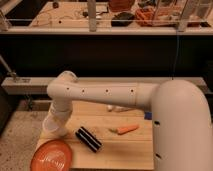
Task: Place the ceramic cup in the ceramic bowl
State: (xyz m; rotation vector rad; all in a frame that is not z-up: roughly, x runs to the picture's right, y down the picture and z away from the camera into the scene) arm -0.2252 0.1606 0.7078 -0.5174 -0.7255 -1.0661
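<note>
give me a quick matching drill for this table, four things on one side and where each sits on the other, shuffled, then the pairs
Things:
1. orange ceramic bowl
2. black ridged block
3. orange carrot
4. gripper with the white ceramic cup

Places:
A. right of the black block
B. front left corner of the wooden table
C. left table edge, behind the bowl
D. mid-table, between the cup and carrot

Pairs: 1-B, 2-D, 3-A, 4-C

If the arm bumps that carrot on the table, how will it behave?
The carrot looks tapered and round, so it would probably roll or pivot in an arc rather than slide straight. It looks small and likely light, lying loose on the smooth wooden table. The pincer sits left of it, near the orange bowl.
</note>
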